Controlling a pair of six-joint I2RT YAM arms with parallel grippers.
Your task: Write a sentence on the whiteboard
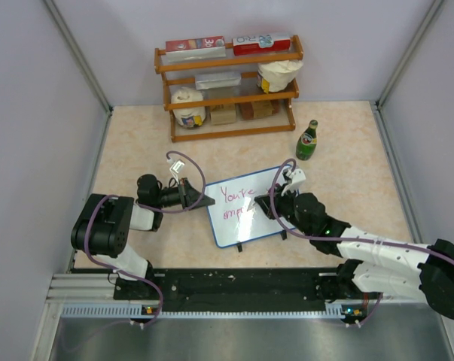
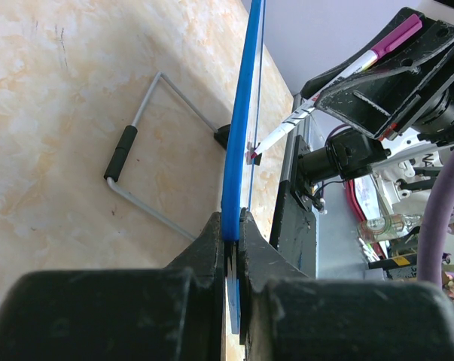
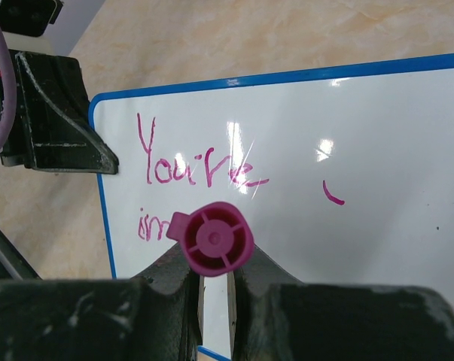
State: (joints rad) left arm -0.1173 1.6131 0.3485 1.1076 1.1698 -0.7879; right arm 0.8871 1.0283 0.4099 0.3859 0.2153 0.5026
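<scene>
Whiteboard: the small rectangular white whiteboard with thin blue frame sits near the middle of the beige marbled table, between the two arms. It is tilted back on a grey wire prop.

Left gripper: black jaws pinched narrow on the board's left blue edge, bracing it.

Right gripper: jaws clamped on a white-barrelled marker with a magenta end. From the left wrist view we see its tip at the board face, apparently touching.

Writing so far, in magenta: "You're" on the top line, and below it a start that we read as "im". The rest is hidden behind the marker. A short stray curve lies further right.

Step in hand, as we judge it: mid-sentence, working on the second line's first word.

Next move calls for light, even tip pressure and small strokes running rightward. The left grip must stay firm so the propped board neither slides nor tips back. Plenty of white remains to the right.
</scene>
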